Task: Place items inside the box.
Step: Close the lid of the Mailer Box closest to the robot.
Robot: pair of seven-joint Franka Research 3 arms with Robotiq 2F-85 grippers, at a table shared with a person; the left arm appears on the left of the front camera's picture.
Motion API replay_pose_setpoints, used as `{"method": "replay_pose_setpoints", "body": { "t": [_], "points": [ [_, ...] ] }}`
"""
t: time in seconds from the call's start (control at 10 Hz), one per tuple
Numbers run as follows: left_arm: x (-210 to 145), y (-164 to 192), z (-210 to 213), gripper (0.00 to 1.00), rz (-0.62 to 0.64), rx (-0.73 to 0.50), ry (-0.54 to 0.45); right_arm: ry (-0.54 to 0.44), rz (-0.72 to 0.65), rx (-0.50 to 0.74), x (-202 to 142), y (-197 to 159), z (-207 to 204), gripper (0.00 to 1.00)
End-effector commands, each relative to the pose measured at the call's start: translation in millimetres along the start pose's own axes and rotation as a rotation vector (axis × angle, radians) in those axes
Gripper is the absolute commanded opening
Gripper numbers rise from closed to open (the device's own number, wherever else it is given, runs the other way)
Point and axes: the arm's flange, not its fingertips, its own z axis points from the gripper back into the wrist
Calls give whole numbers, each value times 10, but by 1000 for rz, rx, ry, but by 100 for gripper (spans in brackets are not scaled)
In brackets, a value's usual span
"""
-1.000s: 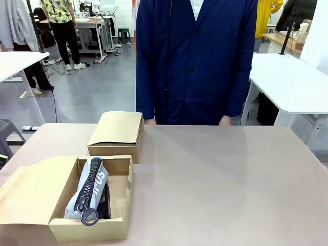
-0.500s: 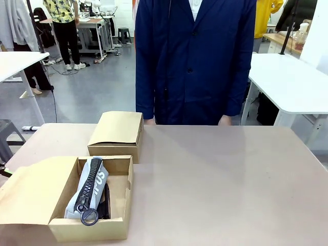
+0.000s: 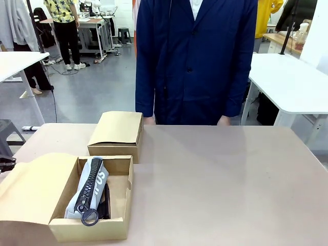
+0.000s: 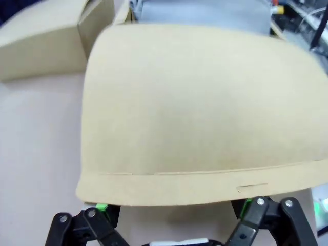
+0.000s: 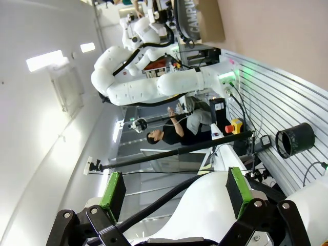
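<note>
The box sits at the table's front left, its wide flap lid lying open to the left. Inside, a grey pouch with a black zipper and ring pull leans over a black item. A dark part of my left gripper shows at the flap's left edge. In the left wrist view the flap spreads just beyond my left gripper, whose jaws stand wide apart and open. My right gripper is open and empty, facing the robot's base; the box and pouch lie far off.
A smaller closed cardboard box stands just behind the big one. A person in a dark blue coat stands at the far edge, hands down. The table's middle and right are bare.
A dark part of my left gripper has edged into the front view at the left, beside the flap. The flap has risen slightly; the box's body, its contents and the person have not moved.
</note>
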Motion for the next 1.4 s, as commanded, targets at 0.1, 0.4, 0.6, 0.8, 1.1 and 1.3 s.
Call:
{"method": "replay_pose_setpoints", "body": {
  "t": [0.1,0.4,0.6,0.8,1.1,1.3],
  "points": [
    [118,-34,71,100,-50,49,-156,-12,-7,21,-4,65,5,100],
    [432,-149,161,100,-124,98,-301,-12,-7,21,-4,65,5,100],
    [710,-264,178,100,-183,126,-361,-12,-7,21,-4,65,5,100],
    [985,-442,91,100,-178,98,-457,-12,-7,21,-4,65,5,100],
    [1370,-731,-348,100,-159,13,-551,-12,-7,21,-4,65,5,100],
    [1528,-952,-984,100,-207,-68,-545,-12,-7,21,-4,65,5,100]
  ]
}}
